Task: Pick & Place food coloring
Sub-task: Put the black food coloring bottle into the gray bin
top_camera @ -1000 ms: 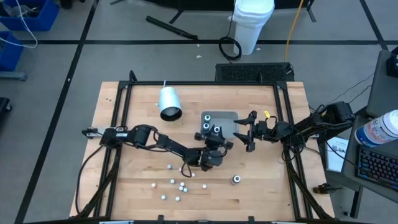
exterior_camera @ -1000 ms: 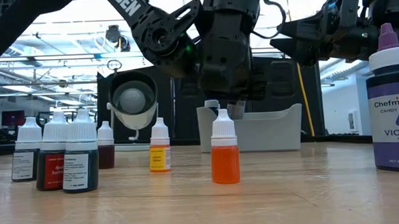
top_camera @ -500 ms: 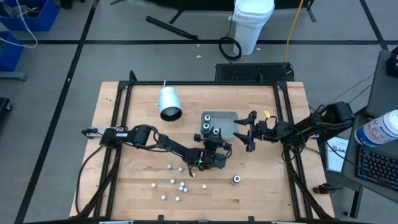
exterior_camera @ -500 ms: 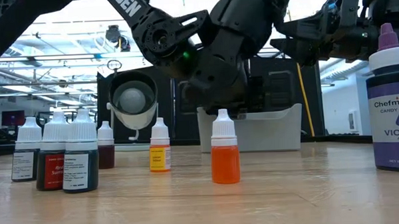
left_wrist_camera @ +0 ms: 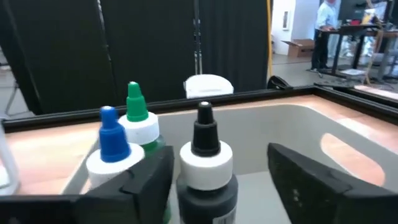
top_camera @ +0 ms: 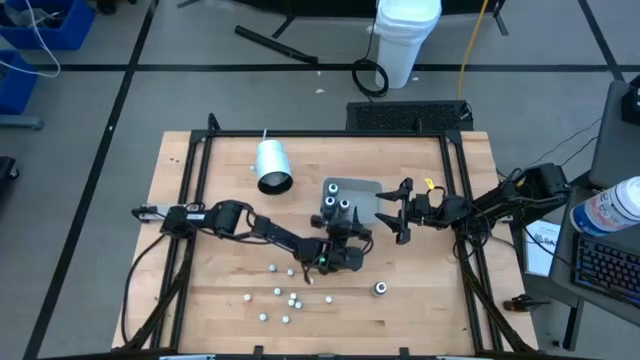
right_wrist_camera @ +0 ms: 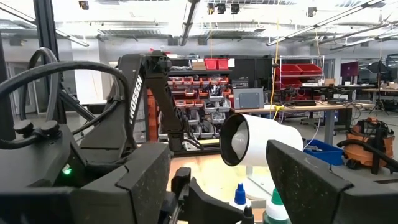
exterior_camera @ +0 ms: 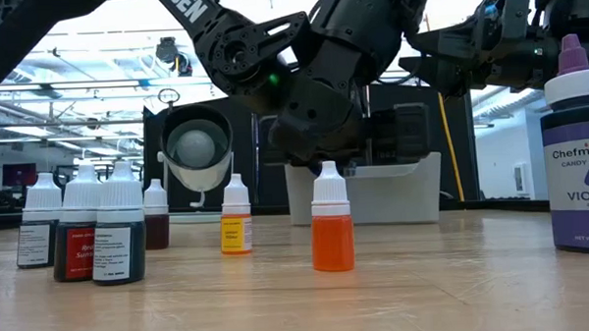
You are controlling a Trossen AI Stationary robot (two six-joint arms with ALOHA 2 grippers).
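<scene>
Partly done: three bottles in, many left out.
Largest first: the tabletop [top_camera: 220, 300] carries the grey tray [top_camera: 360, 187], where the left gripper [left_wrist_camera: 214, 186], jaws parted, brackets a black-tipped food coloring bottle [left_wrist_camera: 205, 168] beside two others; the right gripper [top_camera: 400, 211] waits released. Only the low view shows labelled bottles [exterior_camera: 331, 233] waiting.

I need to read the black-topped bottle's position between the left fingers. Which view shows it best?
The left wrist view: the black-topped bottle stands close up between the left gripper fingers. The high view shows only its top; the low view hides it.
</scene>
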